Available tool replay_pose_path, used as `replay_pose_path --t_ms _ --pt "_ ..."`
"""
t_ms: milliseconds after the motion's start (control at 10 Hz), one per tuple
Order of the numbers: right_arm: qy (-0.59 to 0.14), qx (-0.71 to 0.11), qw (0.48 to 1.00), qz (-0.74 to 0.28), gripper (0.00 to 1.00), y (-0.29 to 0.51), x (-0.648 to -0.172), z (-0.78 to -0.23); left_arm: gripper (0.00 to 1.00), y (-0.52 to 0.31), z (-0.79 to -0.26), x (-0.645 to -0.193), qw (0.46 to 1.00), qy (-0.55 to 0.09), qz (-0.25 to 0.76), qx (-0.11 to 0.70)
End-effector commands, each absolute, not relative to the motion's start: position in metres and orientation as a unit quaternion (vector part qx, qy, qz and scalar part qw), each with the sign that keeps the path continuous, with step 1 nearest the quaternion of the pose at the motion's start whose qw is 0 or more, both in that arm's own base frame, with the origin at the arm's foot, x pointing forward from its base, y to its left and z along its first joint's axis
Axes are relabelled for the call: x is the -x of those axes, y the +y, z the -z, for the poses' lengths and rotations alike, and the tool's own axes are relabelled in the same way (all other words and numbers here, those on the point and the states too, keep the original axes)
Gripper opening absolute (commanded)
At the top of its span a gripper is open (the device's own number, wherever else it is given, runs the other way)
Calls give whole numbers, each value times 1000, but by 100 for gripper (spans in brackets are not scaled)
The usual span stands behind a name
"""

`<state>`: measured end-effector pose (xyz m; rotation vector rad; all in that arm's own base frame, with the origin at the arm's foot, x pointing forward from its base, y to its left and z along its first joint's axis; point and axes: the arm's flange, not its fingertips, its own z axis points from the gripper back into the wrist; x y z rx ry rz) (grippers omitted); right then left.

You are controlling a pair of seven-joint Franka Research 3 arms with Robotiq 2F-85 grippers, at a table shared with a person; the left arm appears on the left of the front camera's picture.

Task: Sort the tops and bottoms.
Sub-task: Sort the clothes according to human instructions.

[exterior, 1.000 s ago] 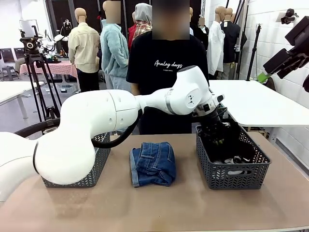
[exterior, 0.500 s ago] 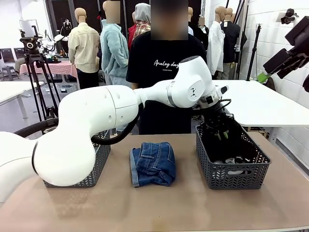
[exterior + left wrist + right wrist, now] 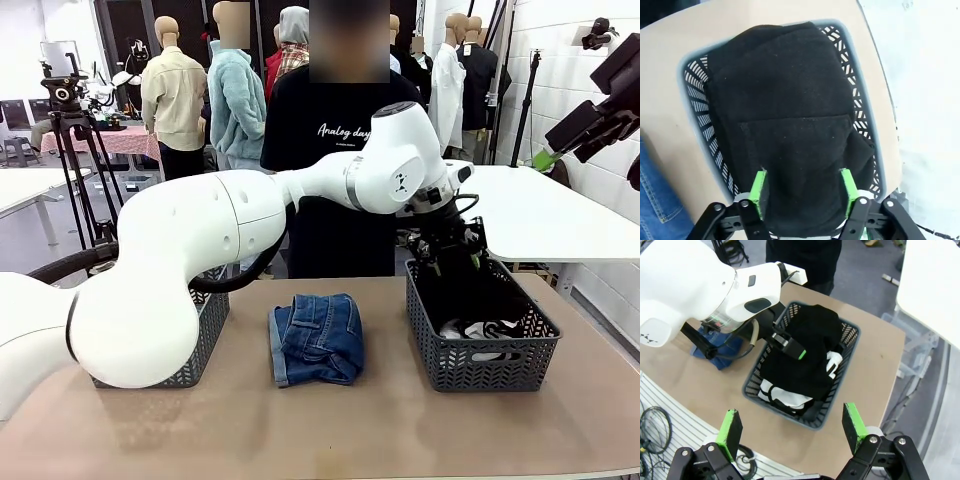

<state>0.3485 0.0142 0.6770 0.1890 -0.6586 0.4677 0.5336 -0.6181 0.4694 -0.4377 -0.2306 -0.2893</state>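
- My left gripper (image 3: 802,176) hangs over the grey basket (image 3: 480,368) at the right of the front view. Its green pads are spread apart with nothing pinched between them.
- In the left wrist view a folded black top (image 3: 785,100) lies under those pads and covers most of the basket. Its long axis runs top to bottom of the frame, along the basket's length.
- Basket rim shows on the left, top and right of that cloth, and the cloth sits close to the walls.
- A white top with black edging (image 3: 490,328) shows at the basket's near end, partly under the black one.
- The jeans (image 3: 317,338) lie folded on the table (image 3: 350,435) at centre frame, between the right basket and a second grey basket (image 3: 203,340) at the left. They touch neither.
- A back pocket faces up. The bundle is close to square, so I cannot tell its long axis.
- Bare tabletop fills the lower part of the front view, right to the near edge.
- The left arm crosses the frame above the jeans.
- My right gripper (image 3: 791,415) is high above the table's corner, jaws wide and empty.
- A person (image 3: 330,130) stands at the far edge.
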Motion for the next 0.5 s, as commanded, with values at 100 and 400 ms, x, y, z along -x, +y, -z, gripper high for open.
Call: replay_pose_path --t_ms 100,400 --pt "-320 -91 915 -230 100 13 -349 -676 100 -624 -490 -535 958 -140 125 218" --pt "-320 -91 915 -230 100 13 -349 -676 100 -618 -479 -533 957 -121 142 222"
